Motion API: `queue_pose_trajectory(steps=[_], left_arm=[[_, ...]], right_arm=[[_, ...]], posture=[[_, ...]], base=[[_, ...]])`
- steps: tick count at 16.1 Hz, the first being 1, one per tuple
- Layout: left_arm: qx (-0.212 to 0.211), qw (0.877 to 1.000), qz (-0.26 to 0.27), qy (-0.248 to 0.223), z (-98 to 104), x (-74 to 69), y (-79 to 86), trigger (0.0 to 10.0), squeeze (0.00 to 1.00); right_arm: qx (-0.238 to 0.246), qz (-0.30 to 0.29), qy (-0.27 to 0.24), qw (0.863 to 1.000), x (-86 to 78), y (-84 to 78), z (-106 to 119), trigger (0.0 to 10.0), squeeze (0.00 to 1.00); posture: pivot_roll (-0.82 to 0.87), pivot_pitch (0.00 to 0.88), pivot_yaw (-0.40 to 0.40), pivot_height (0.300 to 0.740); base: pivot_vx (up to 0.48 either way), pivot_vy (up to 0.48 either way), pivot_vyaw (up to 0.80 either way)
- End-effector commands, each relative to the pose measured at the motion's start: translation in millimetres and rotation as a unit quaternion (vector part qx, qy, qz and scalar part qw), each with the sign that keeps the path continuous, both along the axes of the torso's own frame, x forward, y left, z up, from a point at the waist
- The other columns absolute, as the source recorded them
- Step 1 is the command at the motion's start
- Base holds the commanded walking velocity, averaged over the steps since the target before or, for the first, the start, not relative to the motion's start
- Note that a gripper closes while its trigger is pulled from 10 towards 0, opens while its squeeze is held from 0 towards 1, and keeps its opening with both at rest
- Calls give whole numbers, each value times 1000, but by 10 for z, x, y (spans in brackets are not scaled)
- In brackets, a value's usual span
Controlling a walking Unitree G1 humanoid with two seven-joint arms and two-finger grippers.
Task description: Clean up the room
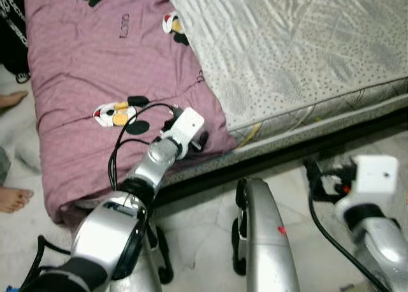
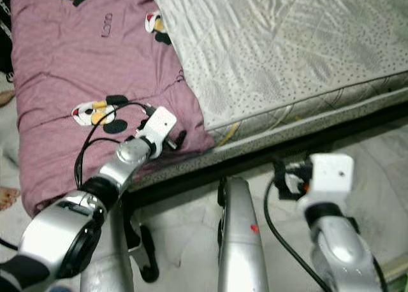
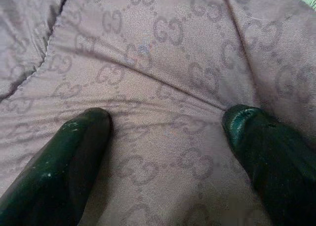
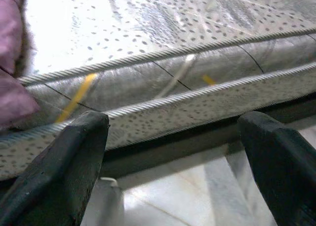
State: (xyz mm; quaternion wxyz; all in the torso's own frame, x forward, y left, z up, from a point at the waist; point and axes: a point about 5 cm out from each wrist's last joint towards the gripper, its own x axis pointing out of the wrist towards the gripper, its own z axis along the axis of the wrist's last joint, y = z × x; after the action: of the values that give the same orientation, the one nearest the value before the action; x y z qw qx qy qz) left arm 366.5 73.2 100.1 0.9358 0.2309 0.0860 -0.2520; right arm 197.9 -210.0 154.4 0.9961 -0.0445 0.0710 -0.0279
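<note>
A mauve quilt (image 1: 95,69) with cartoon prints covers the left part of the bed and hangs over its near edge. My left gripper (image 1: 191,136) rests on the quilt's lower right corner, and its open black fingers (image 3: 64,162) press into the patterned fabric (image 3: 163,88). To the right lies the bare grey dotted mattress (image 1: 306,56). My right gripper (image 1: 319,174) hovers open over the floor in front of the mattress side (image 4: 163,88), holding nothing.
A dark bed frame (image 1: 287,155) runs under the mattress above the pale marble floor (image 1: 204,241). A person's bare feet (image 1: 13,196) stand at the far left by the quilt. A dark bag (image 1: 13,30) sits at the upper left.
</note>
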Motion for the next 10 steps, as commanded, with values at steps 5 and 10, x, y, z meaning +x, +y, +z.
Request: queue_pose_trajectory(steps=[5, 10], left_arm=[[19, 999, -15, 41, -225, -126, -32, 10000, 0], [19, 999, -15, 41, -225, -126, -32, 10000, 0]], right_arm=[[0, -5, 8, 1000, -33, -17, -32, 10000, 0], [0, -5, 8, 1000, -33, -17, -32, 10000, 0]], posture=[[-297, 235, 38, 531], [-297, 235, 38, 531]], base=[[0, 0, 0], [0, 0, 0]])
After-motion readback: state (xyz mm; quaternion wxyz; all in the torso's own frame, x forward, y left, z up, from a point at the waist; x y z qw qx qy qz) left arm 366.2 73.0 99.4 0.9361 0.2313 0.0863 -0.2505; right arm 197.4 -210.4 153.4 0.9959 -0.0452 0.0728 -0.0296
